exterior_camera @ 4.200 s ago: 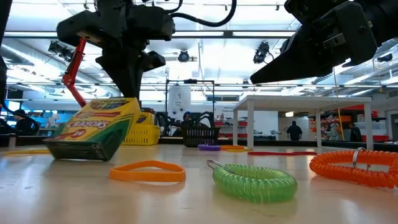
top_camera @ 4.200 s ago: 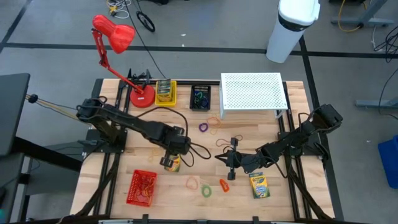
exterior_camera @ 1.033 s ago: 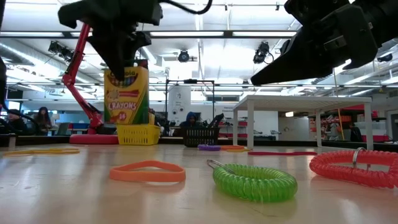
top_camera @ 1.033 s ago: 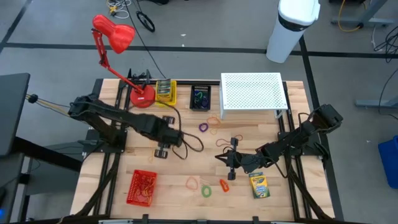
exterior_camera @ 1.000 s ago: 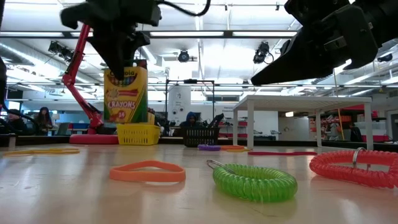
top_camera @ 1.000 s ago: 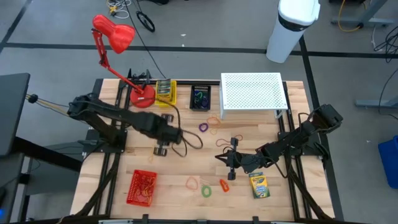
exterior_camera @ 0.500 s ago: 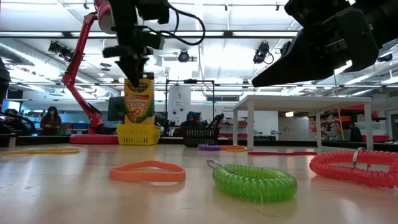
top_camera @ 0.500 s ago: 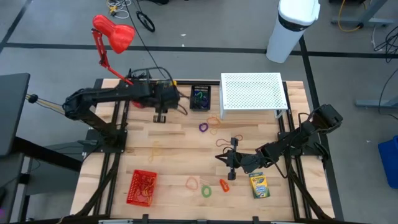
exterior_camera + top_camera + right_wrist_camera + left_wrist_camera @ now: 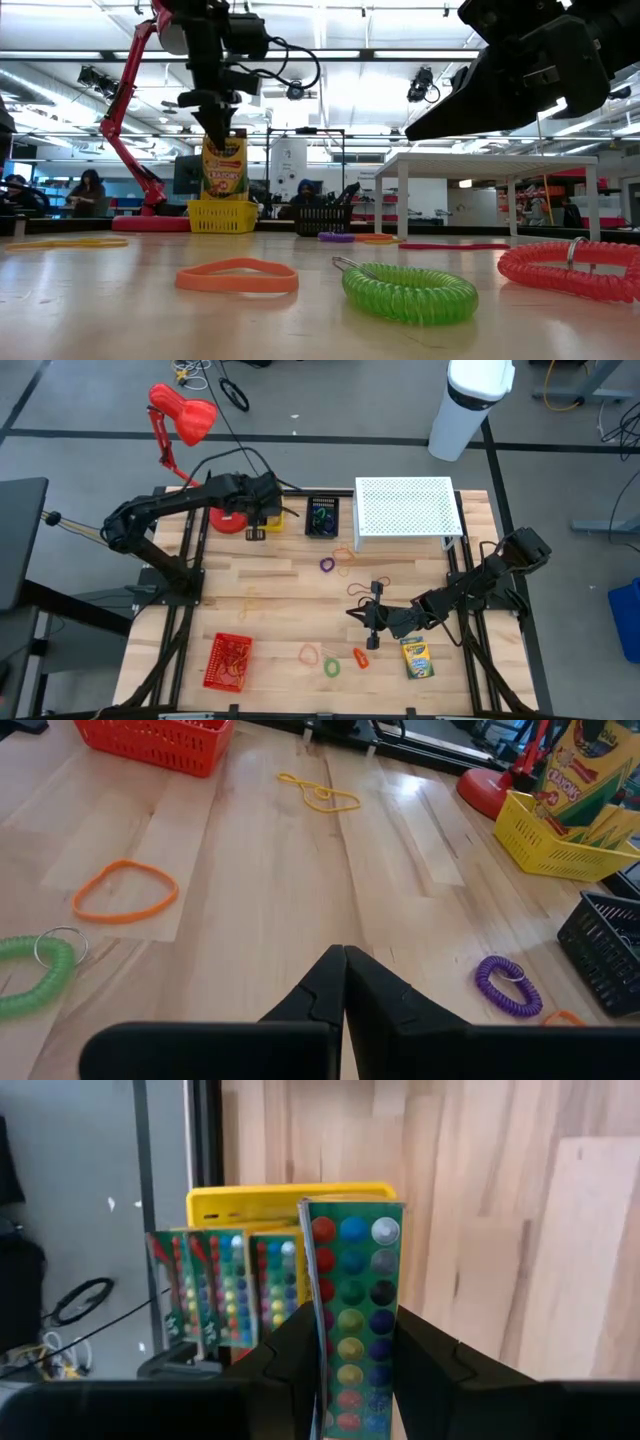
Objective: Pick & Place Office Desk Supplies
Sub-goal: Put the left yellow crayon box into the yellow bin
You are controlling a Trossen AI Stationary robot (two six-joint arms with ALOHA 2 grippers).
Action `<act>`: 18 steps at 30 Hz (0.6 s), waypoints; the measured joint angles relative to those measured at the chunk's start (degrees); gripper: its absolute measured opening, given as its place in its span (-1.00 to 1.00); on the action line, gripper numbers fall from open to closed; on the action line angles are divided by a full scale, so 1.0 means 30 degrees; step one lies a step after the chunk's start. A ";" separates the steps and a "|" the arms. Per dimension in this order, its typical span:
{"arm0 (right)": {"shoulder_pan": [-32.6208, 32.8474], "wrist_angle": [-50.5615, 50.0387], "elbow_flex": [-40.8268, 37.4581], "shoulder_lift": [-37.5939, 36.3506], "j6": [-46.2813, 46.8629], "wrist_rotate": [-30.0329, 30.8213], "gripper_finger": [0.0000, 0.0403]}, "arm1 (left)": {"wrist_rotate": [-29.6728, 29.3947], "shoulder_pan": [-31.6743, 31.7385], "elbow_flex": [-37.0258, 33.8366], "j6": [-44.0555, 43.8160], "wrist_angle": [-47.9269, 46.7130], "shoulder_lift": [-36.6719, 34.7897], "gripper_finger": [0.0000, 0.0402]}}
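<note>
At the far left of the table our left gripper (image 9: 218, 128) holds 1 crayon box (image 9: 352, 1330) upright, its fingers closed partway on the flat cardboard faces, directly over the yellow basket (image 9: 268, 520) beside the red lamp base (image 9: 227, 518). In the left wrist view, 3 boxes (image 9: 218, 1285) already stand side by side in the basket, so we should keep ours vertical, line it up with the free slot at the end of that row, lower it straight down until its bottom edge is inside the rim, and only then open, since a tilted box could catch on the plastic rim or knock its neighbours. Moving right, the black mesh basket (image 9: 322, 517) and a purple coil loop (image 9: 327, 564) sit mid-table, with a green coil loop (image 9: 409, 292) and a smooth orange band (image 9: 237, 276) nearer the front. Our right gripper (image 9: 371, 618) waits there, fingers shut and empty, beside 1 more crayon box (image 9: 416, 657) lying flat.
</note>
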 joint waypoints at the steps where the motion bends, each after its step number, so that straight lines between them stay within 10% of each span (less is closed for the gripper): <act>1: 0.0004 -0.0002 0.0000 0.0000 0.0000 0.0000 -0.92 | -0.0057 0.0096 0.0000 0.0144 0.0053 0.0000 -0.46; 18: 0.0007 -0.0102 0.0000 0.0000 -0.0006 -0.0007 -0.92 | 0.0015 0.1256 -0.0007 0.0551 0.0349 0.1320 -0.46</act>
